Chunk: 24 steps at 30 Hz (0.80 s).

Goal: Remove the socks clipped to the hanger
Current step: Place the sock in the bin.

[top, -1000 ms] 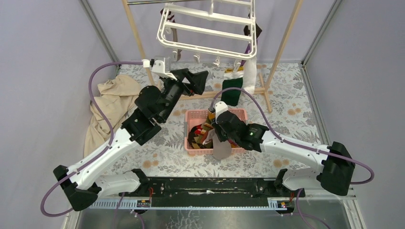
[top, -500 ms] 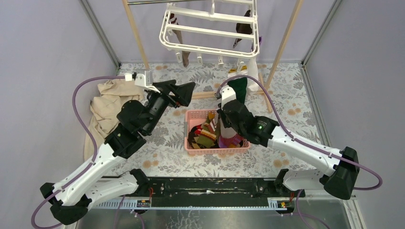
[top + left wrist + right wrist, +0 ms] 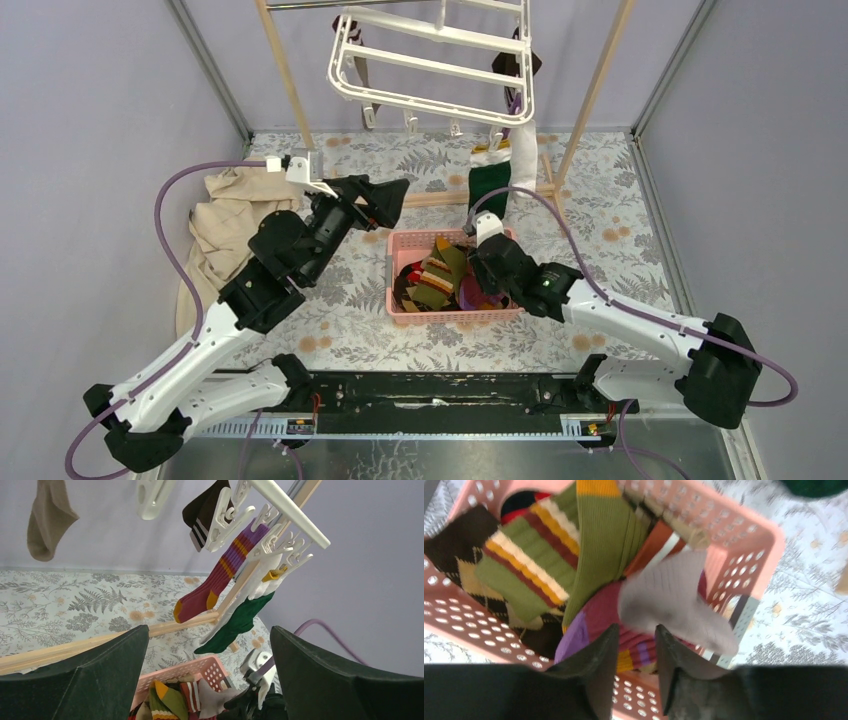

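1. A beige cloth (image 3: 225, 215) lies crumpled at the far left of the floral table.
2. The left gripper (image 3: 385, 203) hovers in the air left of the basket. Its claw is spread wide and holds nothing.
3. The hanger (image 3: 432, 66) hangs tilted between the wooden poles (image 3: 285, 85), over the far side of the table. Clipped to it are a tan sock (image 3: 50, 520), a dark brown sock (image 3: 202, 510), a maroon striped sock (image 3: 210, 587) and a green sock (image 3: 235, 625).
4. The pink basket (image 3: 440, 316) sits mid-table, nearer than the hanger. It holds loose socks, among them an olive striped sock (image 3: 594, 545) and a grey sock (image 3: 664, 605).
5. The right gripper (image 3: 636, 632) points down into the basket's right side. Its claw shows a narrow gap with nothing pinched, and the grey sock lies just past its tips.
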Available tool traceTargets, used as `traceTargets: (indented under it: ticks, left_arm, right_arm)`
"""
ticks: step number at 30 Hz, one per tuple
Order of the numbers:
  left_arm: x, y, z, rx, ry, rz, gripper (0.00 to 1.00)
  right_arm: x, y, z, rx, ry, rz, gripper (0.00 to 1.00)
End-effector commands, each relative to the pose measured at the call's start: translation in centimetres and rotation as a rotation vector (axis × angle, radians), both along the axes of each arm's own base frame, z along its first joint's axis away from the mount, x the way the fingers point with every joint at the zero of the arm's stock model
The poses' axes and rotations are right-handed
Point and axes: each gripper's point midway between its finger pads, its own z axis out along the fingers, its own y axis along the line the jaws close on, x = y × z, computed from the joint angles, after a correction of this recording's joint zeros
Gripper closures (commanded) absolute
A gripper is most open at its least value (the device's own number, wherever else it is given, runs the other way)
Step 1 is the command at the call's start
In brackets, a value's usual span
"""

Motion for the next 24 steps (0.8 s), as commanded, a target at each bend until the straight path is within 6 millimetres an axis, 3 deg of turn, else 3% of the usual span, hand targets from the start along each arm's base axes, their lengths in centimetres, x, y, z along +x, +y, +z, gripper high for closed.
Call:
traceTargets:
  ticks: [1, 4, 8, 15, 19, 24]
  left_arm:
    - [0.2, 0.0, -0.8, 0.008, 0.017, 0.004, 0.01]
    - [0.2, -0.2, -1.4, 0.016, 0.029, 0.001, 0.01]
    - [0.3, -0.3, -1.9, 0.021, 0.038, -0.001, 0.01]
    - [0.2, -0.2, -2.6, 0.020, 0.049, 0.003, 0.01]
    - [0.2, -0.2, -3.1, 0.022, 0.057, 0.002, 0.01]
    - [0.1, -0.1, -3.5, 0.020, 0.063, 0.002, 0.01]
  right_arm:
    - [-0.8, 1.6, 0.1, 0.123, 0.032, 0.026, 0.50]
    - [-0.7, 1.4, 1.3, 0.159, 0.003, 0.014, 0.35]
    - [0.1, 0.4, 4.9, 0.239, -0.070, -0.035, 0.27]
    - [1.6, -2.2, 12.4, 0.461, -0.211, -0.123, 0.23]
    - [2.9, -3.5, 14.8, 0.539, -0.255, -0.153, 0.23]
    - [5.1, -4.5, 16.1, 0.639, -0.255, -0.147, 0.24]
